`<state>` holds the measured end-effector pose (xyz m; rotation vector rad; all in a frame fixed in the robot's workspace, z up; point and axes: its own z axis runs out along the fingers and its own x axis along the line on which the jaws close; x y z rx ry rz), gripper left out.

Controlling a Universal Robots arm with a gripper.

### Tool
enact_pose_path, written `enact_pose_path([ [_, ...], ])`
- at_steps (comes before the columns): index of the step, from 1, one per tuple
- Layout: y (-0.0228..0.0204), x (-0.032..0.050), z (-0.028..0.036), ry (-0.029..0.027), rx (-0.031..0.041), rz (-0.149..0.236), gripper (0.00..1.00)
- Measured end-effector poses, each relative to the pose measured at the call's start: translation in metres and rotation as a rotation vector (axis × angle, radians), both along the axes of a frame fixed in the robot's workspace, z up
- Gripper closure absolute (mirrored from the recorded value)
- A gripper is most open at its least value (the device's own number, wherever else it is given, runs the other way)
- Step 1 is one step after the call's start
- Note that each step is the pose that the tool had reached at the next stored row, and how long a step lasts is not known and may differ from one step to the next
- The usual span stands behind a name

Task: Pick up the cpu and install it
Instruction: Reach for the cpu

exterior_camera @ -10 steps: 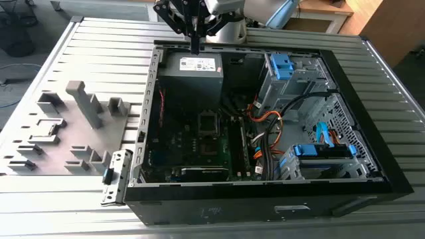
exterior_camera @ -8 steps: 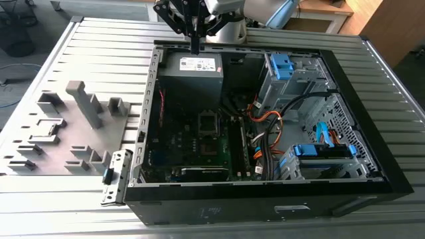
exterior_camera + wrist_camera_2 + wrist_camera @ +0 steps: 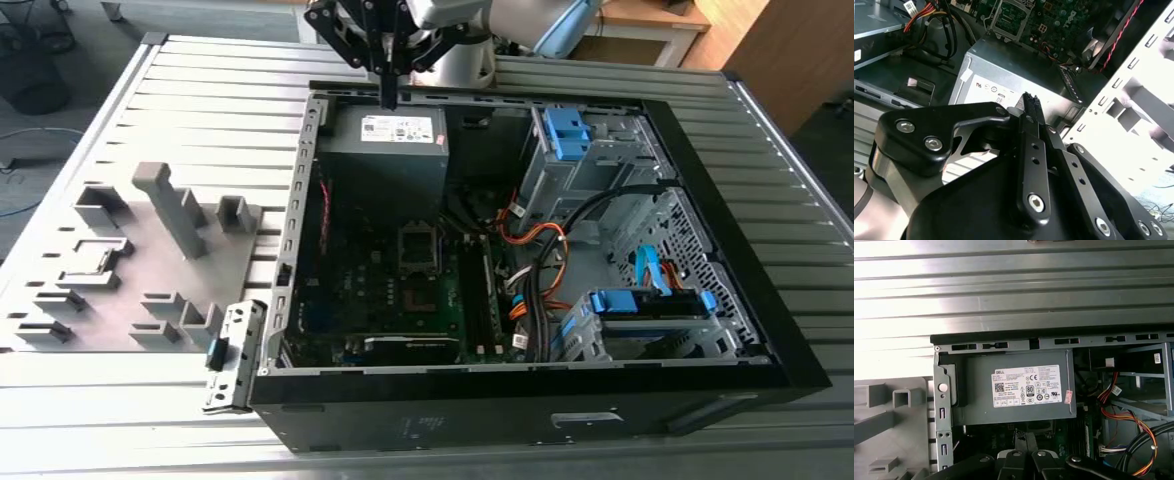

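Note:
My gripper (image 3: 390, 98) hangs shut over the back edge of the open computer case (image 3: 534, 410), right above the grey power supply (image 3: 387, 145). In the second wrist view its black fingers (image 3: 1030, 107) lie pressed together with nothing visible between them, and the power supply (image 3: 1019, 70) sits just beyond the tips. The silver-grey socket frame (image 3: 418, 247) lies on the motherboard in the middle of the case, well away from the gripper. I cannot make out the cpu in any view.
A grey fixture plate (image 3: 134, 290) with upright blocks lies on the slatted table at the exterior view's left. Orange and black cables (image 3: 547, 250) and blue drive brackets (image 3: 567, 130) crowd the case's right half. The case walls stand around the motherboard.

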<state>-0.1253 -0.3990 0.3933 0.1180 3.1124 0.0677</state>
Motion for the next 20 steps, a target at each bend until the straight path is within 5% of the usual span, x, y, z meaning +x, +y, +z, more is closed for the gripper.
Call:
enact_pose_path([
  [20, 0.0, -0.0138, 0.0, 0.0, 0.0, 0.0, 0.89],
])
